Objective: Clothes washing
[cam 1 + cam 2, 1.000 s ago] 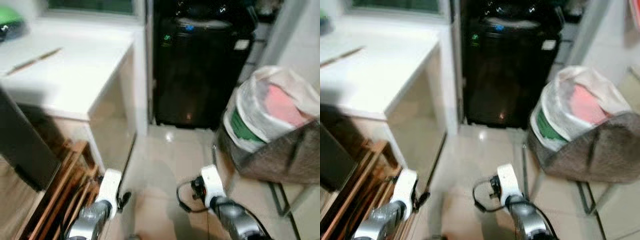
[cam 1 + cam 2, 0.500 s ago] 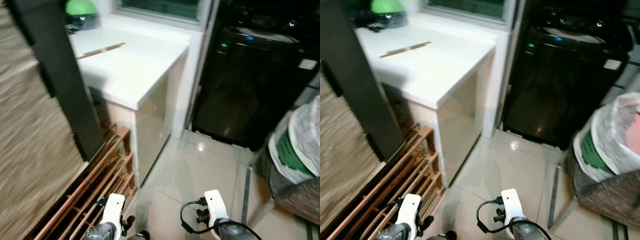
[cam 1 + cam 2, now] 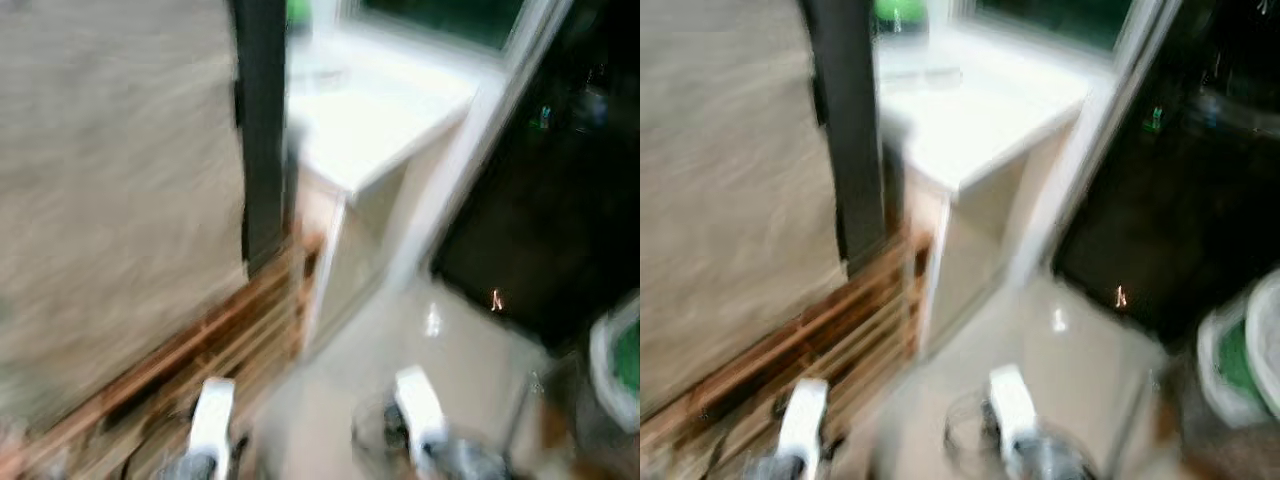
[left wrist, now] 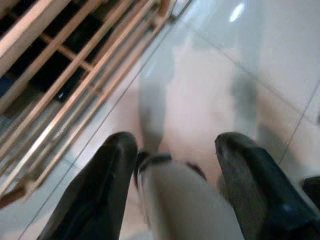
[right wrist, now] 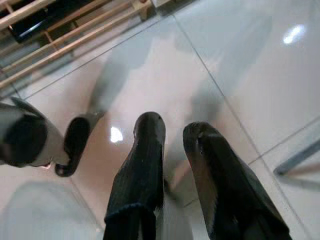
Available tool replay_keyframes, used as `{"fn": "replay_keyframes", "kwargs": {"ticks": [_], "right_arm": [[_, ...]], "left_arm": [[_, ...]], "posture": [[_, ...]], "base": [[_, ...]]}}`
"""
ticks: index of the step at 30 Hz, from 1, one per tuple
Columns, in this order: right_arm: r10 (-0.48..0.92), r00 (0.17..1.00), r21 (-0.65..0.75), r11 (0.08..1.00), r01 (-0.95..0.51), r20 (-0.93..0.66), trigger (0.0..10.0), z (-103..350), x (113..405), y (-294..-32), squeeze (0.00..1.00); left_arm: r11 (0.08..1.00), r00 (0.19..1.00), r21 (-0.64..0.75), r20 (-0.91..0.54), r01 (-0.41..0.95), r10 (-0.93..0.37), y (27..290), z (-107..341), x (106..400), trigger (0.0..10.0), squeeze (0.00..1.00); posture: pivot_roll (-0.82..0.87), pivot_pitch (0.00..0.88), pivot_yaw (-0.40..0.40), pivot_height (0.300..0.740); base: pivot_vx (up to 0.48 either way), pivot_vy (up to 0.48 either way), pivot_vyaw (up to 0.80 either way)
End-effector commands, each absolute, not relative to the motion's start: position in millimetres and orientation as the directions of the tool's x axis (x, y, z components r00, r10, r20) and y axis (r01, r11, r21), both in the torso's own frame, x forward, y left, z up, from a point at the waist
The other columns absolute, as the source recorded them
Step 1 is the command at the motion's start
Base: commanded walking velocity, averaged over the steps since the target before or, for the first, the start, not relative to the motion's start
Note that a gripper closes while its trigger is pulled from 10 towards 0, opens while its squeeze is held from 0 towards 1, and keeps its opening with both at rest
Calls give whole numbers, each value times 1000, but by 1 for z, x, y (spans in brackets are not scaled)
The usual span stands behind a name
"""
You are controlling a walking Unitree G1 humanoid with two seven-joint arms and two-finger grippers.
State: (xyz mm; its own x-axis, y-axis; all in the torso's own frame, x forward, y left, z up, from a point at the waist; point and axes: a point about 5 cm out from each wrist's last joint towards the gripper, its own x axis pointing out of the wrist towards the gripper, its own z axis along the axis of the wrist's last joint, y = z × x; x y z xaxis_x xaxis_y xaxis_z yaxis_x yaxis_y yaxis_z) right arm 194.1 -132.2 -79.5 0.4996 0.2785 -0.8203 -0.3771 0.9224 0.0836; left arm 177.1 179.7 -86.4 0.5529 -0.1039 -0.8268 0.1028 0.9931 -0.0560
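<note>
The black washing machine [image 3: 560, 200] stands at the right, blurred, with a small light on its front. At the right edge is a white bag [image 3: 1240, 360] with something green in it. Both arms hang low over the pale tiled floor [image 5: 240, 75]. My left gripper [image 4: 175, 142] is open, its black fingers [image 4: 107, 170] wide apart above the tiles with nothing held. My right gripper [image 5: 175, 127] is open by a narrow gap, nothing between its fingers [image 5: 145, 155].
A white counter [image 3: 380, 120] juts out left of the machine, with a green object [image 3: 898, 12] at its back. A low wooden slatted rack [image 4: 60, 65] lies on the floor at the left. A dark upright panel [image 3: 262, 130] and a beige cloth are close on the left.
The camera has swung left and the picture is now blurred: washing machine and bag have slid to the right edge, and the beige cloth takes up the left. Both arms still hang low.
</note>
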Motion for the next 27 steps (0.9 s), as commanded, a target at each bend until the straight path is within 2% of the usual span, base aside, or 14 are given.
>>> {"fn": "replay_keyframes", "kwargs": {"ticks": [1,20,27], "right_arm": [[252,527,45,926,-374,-812,10000,-74,204,-143,0],[246,528,39,927,-373,-813,10000,-76,202,-145,0],[243,529,33,926,-375,-813,10000,-76,202,-146,0]], "left_arm": [[991,562,-66,-818,117,-121,168,-86,180,10000,0],[991,584,-34,-805,132,-106,173,-81,190,10000,0],[991,588,-33,-802,132,-105,174,-81,189,10000,0]], "posture": [[15,0,-81,740],[-5,0,-64,740],[-10,0,-62,740]], "base": [[0,0,800],[0,0,800],[0,-453,800]]}}
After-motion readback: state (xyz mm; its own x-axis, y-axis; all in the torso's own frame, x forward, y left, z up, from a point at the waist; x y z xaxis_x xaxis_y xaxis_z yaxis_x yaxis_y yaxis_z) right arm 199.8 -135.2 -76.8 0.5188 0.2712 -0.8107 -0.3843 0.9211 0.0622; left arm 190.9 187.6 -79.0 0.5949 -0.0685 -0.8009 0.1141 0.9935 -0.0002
